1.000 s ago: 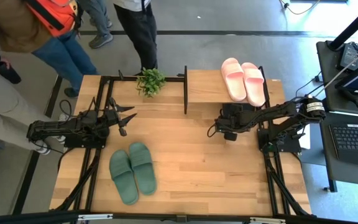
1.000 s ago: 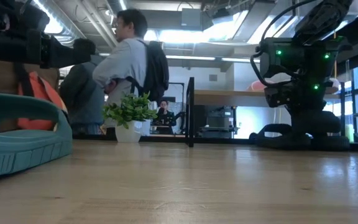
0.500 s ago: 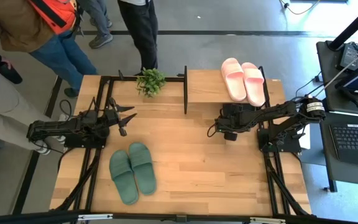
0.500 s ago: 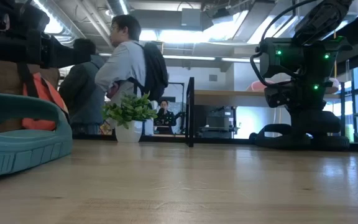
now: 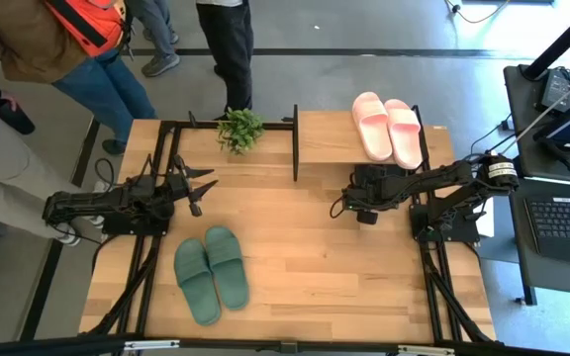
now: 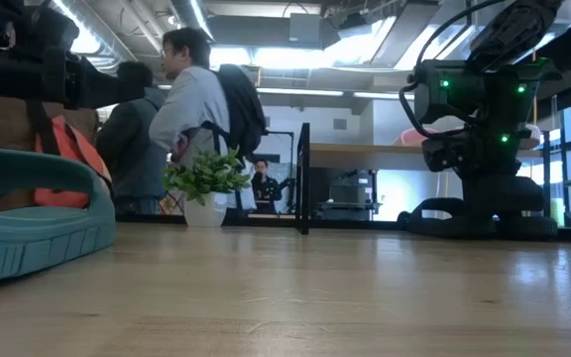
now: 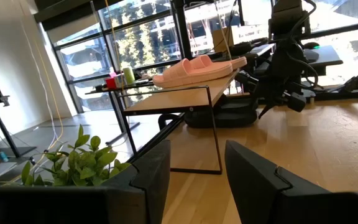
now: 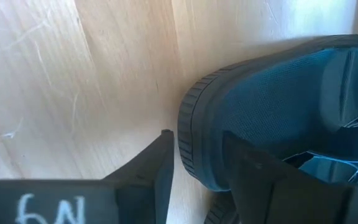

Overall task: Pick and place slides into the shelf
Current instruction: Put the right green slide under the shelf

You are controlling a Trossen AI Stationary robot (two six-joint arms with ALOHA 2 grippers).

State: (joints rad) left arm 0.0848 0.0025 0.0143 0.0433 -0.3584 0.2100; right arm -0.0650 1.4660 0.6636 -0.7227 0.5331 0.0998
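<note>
Slides (image 5: 210,273) look light, soft foam; we'd pinch the wide strap. Left gripper (image 5: 204,187) open; right gripper's (image 8: 194,165) fingers straddle a black slide's (image 8: 278,112) rim, parted.

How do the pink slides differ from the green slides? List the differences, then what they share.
Colour: the pink slides are pale pink, the green slides muted green.
Place: the pink slides sit on the shelf top at the table's far side; the green slides lie on the bare table nearer the front.
Pose: the pink slides tilt only slightly from the table's edges, the green slides lie slightly more askew.
Shared: each pair lies side by side, straps up, no gripper holding it.
</note>
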